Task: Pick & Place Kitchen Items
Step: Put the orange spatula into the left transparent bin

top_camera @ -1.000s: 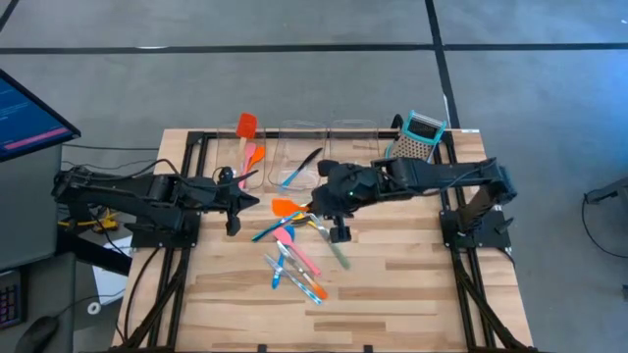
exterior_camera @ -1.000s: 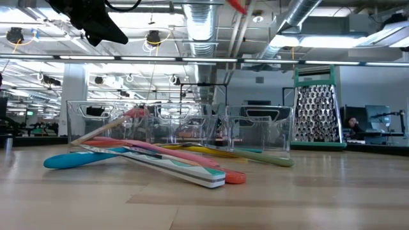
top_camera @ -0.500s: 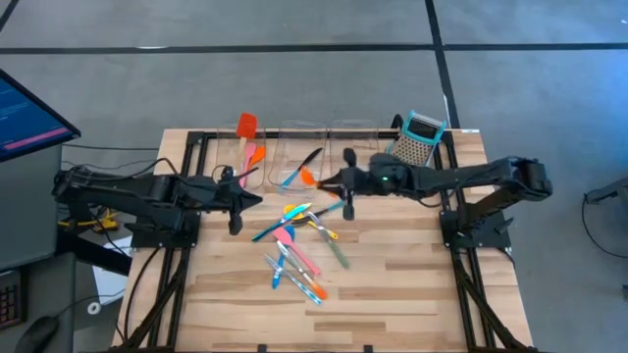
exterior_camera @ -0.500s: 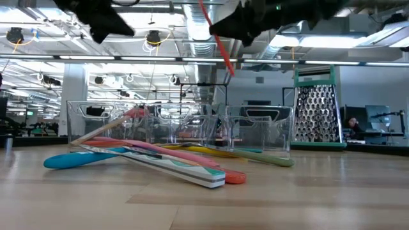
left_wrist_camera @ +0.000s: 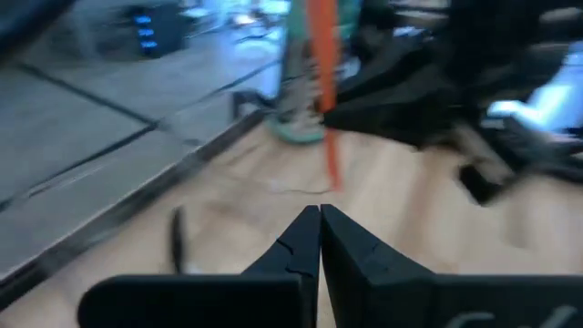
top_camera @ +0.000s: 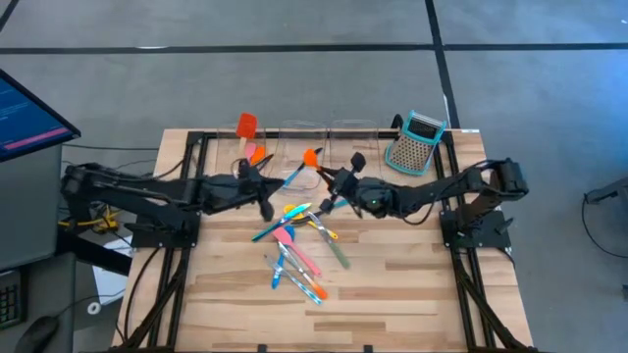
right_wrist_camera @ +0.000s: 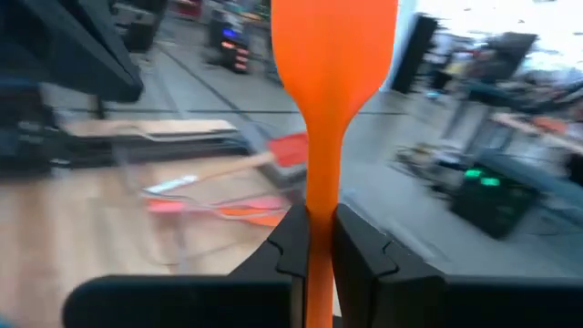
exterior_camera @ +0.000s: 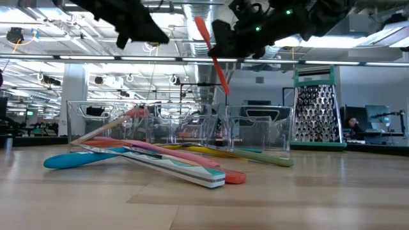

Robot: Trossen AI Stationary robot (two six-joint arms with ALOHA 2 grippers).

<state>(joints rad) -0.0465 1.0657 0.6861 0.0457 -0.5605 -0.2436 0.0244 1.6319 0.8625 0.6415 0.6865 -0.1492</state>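
Note:
An orange spatula hangs in the air over the clear bins at the table's far side, with my right gripper shut on it. It shows slanted in the low view, blade up. My left gripper hovers shut and empty just left of it, near the left bin; its fingertips meet. The other kitchen items, several slim coloured utensils, lie crossed in a loose pile on the table's middle. A red spatula and an orange one stick out of the left bin. My right gripper pinches the orange spatula's handle between its two fingers, just below the blade's neck. The fingers come roughly level from the table's right and lie across the handle. The spatula is lifted clear, tilted, blade up and the handle's free end hanging below the fingers.
A teal-and-grey box grater stands at the far right beside the bins. A black frame runs along the table's edges. Bare wood lies toward the near edge, past the pile.
My right gripper has carried the orange spatula from above the pile toward the far edge and over the bins, sinking and turning so that the blade now points up. My left gripper has gone toward the table's right, closer to the spatula, still shut.

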